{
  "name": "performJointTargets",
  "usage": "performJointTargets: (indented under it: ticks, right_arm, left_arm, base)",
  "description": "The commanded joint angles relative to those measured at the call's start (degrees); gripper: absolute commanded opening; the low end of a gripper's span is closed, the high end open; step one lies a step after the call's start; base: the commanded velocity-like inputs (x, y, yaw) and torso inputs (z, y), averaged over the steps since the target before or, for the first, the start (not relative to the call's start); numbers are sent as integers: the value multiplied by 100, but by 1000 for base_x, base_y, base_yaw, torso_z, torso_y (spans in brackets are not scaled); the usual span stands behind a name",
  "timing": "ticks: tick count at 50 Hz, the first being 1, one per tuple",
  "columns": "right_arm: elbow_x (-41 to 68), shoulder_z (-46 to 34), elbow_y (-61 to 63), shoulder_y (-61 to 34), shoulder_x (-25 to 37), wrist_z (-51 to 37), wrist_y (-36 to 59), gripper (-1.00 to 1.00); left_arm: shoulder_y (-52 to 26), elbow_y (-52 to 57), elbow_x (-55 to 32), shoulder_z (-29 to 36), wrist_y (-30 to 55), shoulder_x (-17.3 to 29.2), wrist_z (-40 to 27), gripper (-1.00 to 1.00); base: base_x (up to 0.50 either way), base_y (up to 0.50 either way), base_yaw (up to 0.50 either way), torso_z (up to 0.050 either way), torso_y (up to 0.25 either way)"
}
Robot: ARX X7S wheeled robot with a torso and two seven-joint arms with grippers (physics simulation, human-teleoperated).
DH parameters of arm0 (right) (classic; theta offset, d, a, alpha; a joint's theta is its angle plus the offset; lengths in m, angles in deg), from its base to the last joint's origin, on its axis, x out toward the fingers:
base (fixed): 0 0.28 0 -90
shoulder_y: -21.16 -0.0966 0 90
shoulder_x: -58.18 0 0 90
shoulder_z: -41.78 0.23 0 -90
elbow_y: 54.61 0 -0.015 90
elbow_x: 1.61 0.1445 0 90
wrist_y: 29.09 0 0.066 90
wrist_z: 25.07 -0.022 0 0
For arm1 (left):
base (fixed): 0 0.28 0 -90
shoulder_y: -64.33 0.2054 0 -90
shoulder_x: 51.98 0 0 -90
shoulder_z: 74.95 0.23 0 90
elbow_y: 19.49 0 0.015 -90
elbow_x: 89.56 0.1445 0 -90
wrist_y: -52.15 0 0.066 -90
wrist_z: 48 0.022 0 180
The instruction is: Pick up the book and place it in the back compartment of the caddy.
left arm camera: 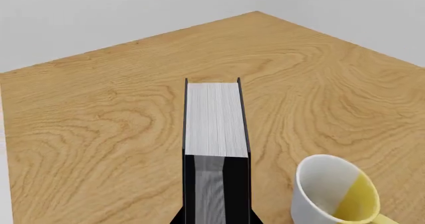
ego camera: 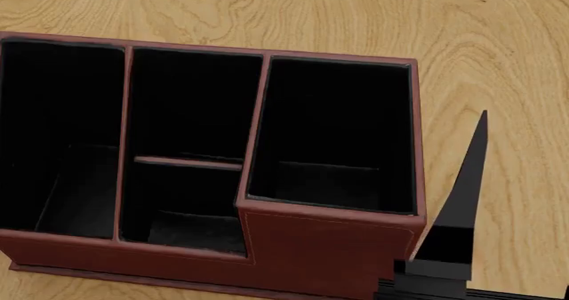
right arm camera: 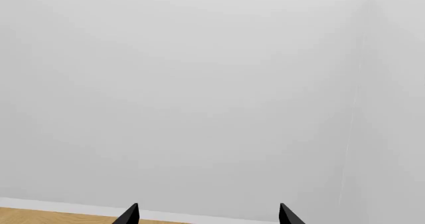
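A wooden desk (left arm camera: 99,124) with a pale, strongly figured grain is seen in all three views, and plain light grey walls are seen behind it, with a white strip running along the foot of the wall in the right wrist view. In the left wrist view one far corner of the desk is visible against the wall. The book (left arm camera: 216,134) is held between the fingers of the left gripper (left arm camera: 216,219), which is clamped on its black covers; the white page edges are turned toward the camera and the long axis is directed away from the wrist toward that far desk corner. Whether the book rests on the desk or is lifted off it cannot be told. A white-and-yellow mug (left arm camera: 335,194) is seen just beside the book, apart from it, with its opening tilted toward the camera. In the head view the caddy (ego camera: 329,247) is shown from above, its four black-lined cells uncovered, the back compartment (ego camera: 191,103) lying beyond the thin crossbar (ego camera: 186,162). A black pointed finger (ego camera: 462,200) is seen beside the caddy's right wall. The right gripper (right arm camera: 209,216) is spread apart, only two fingertips being visible against the wall.
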Motion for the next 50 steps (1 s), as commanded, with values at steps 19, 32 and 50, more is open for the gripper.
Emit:
performJointTargets:
  ticks: [19,32,50]
  right_arm:
    - [-101,-32,39,58,47,-21,-16,100]
    - [-129,-56,37,49,89,-3,-59,100]
    - [-53,-37,53,-33,73,13,-11,100]
  left_arm:
    - [-404,273,945,436,-283,760,185,-100]
    - [-838,346,981,636,-10,1126,136,-100]
    - [-1619,7,1213,1252,111,1547,436,-100]
  base:
    - [0,0,0,0,1]
    - [0,0,0,0,1]
    - [0,0,0,0,1]
